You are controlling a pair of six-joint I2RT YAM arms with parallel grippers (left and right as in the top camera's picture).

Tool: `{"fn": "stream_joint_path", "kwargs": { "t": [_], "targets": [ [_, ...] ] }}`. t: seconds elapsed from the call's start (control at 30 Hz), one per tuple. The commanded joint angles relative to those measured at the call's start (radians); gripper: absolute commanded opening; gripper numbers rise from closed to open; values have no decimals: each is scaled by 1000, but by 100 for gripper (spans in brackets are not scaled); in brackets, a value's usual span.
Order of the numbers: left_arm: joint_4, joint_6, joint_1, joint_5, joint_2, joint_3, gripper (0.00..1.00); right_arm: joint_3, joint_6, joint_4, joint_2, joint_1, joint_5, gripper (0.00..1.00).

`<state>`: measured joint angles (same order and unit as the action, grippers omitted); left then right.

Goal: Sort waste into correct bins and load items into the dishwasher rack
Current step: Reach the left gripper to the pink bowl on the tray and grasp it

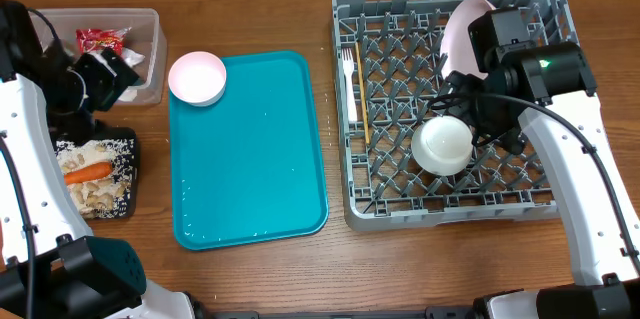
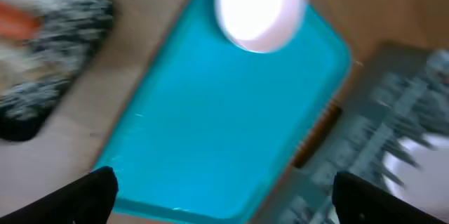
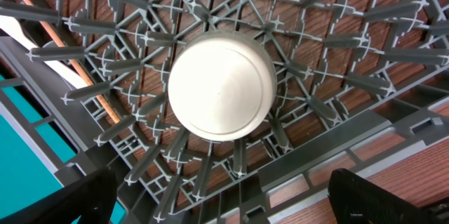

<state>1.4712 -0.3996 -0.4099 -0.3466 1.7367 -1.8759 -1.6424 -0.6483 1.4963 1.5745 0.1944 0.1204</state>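
Note:
The grey rack (image 1: 540, 199) at the right holds an upright whitish-pink plate (image 1: 460, 34), a white fork (image 1: 349, 74), a thin wooden stick (image 1: 362, 109) and an upside-down white bowl (image 1: 443, 146). My right gripper (image 3: 221, 199) is open just above that bowl (image 3: 221, 87), touching nothing. A pinkish bowl (image 1: 197, 77) sits at the far left corner of the teal tray (image 1: 250, 159). The clear tub (image 1: 150, 24) holds a red wrapper (image 1: 100, 37). The black tray (image 1: 125, 149) holds a carrot (image 1: 88, 171) and rice scraps. My left gripper (image 2: 224, 196) is open and empty, near the tub.
The left wrist view is blurred; it shows the teal tray (image 2: 210, 126), the pinkish bowl (image 2: 261, 10), the black tray (image 2: 49, 69) and the rack's edge (image 2: 393, 140). Bare wood lies between the teal tray and the rack.

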Motion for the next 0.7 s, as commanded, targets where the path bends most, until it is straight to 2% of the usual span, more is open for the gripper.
{"fn": "stream_joint_path", "kwargs": {
  "t": [0.0,0.03,0.2,0.47,0.5,0.53,0.6,0.63,0.67],
  "targets": [
    [-58,192,64,-287,-5,-5,100,-13,-7,-3,-29,-1,17,100],
    [-92,243,127,-241,-4,-5,100,-13,-7,-3,-29,-1,17,100],
    [-194,249,289,-57,-3,-5,100,-13,-7,-3,-29,-1,17,100],
    [-354,242,416,129,11,-5,99,-13,-7,-3,-29,-1,17,100],
    [-374,241,425,166,19,-5,73,-13,-7,-3,-29,-1,17,100],
    [-393,238,433,209,27,-5,50,-13,-7,-3,-29,-1,17,100],
    [-417,209,437,283,47,-5,14,-13,-7,-3,-29,-1,17,100],
    [-432,178,437,330,64,-5,4,-13,-7,-3,-29,-1,17,100],
    [-443,151,436,360,79,-5,4,-13,-7,-3,-29,-1,17,100]
  ]
}}
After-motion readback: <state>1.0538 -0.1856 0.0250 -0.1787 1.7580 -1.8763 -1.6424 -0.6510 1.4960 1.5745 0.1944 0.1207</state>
